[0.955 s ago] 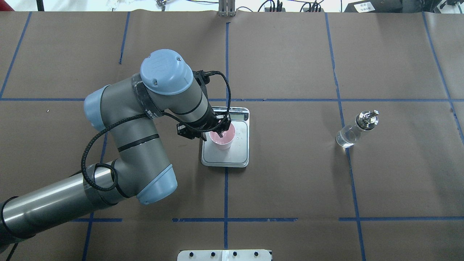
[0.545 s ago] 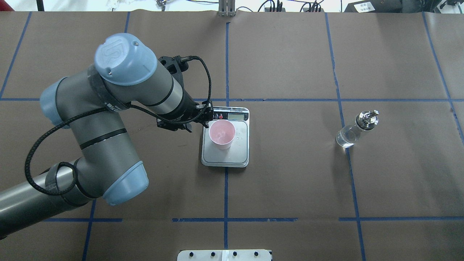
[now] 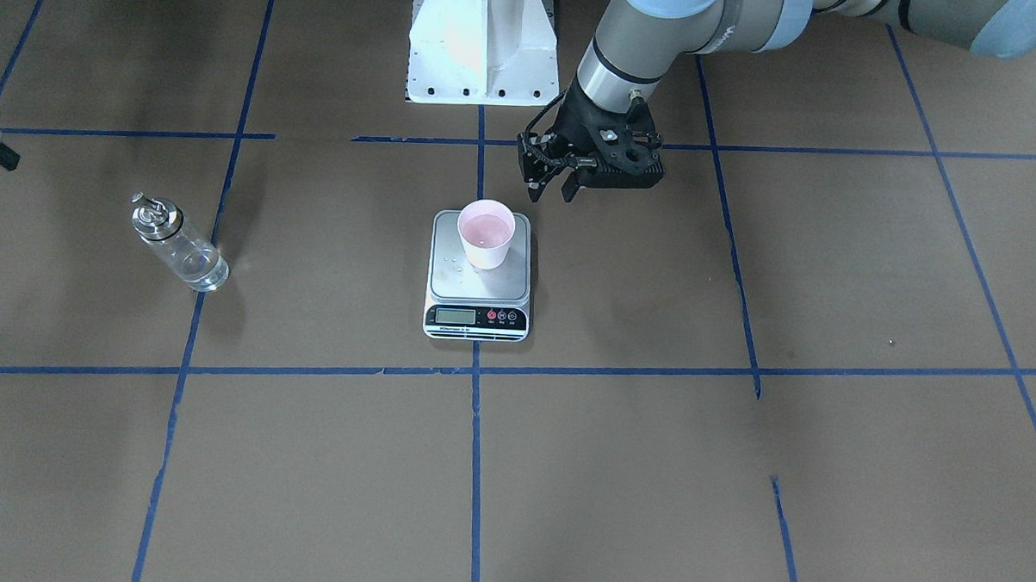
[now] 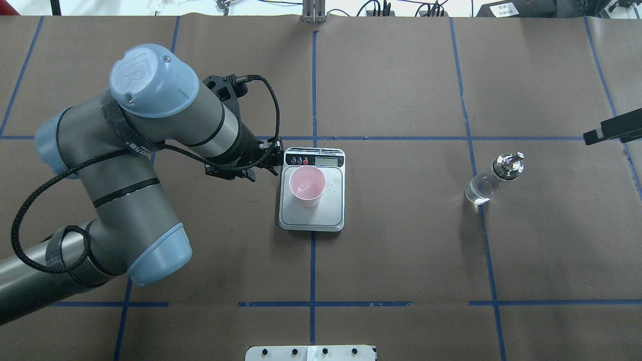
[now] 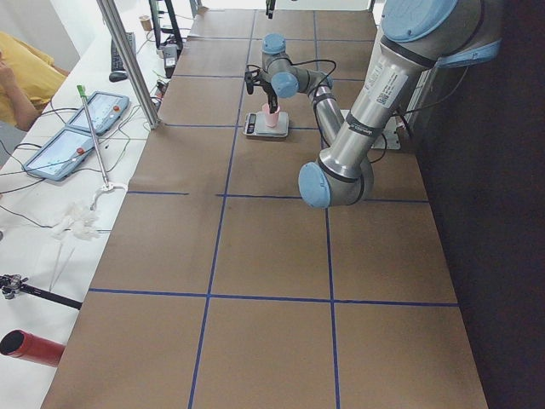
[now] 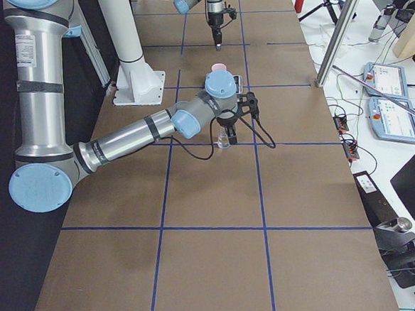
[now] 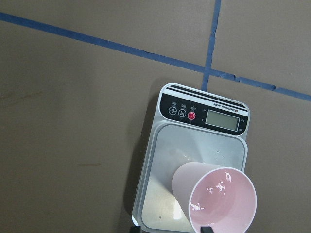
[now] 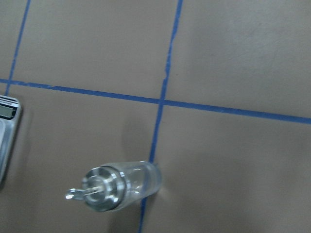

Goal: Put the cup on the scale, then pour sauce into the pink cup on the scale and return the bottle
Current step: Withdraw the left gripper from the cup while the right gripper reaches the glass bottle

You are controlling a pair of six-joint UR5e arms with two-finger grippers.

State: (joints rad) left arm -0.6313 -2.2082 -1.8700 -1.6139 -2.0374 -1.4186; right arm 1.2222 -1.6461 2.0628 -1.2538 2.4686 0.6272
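Observation:
The pale pink cup (image 4: 307,186) stands upright on the silver scale (image 4: 332,213), towards the platform's left side; it also shows in the front view (image 3: 485,234) and the left wrist view (image 7: 219,201). My left gripper (image 4: 262,171) is open and empty, just left of the scale and apart from the cup (image 3: 549,189). The clear bottle (image 4: 487,184) with its silver spout cap stands on the table far to the right (image 3: 179,249). The right wrist view looks down on it (image 8: 119,187). Only a black part of my right gripper (image 4: 613,130) shows at the right edge; I cannot tell its state.
The white robot base (image 3: 479,44) stands at the table's near edge behind the scale. Blue tape lines cross the brown table cover. A side bench with tablets (image 5: 77,128) and cables runs along the far edge, with metal poles (image 6: 341,25) on it.
My left gripper has risen a little and drawn back slightly to the left. A part of the right gripper has come in at the right edge.

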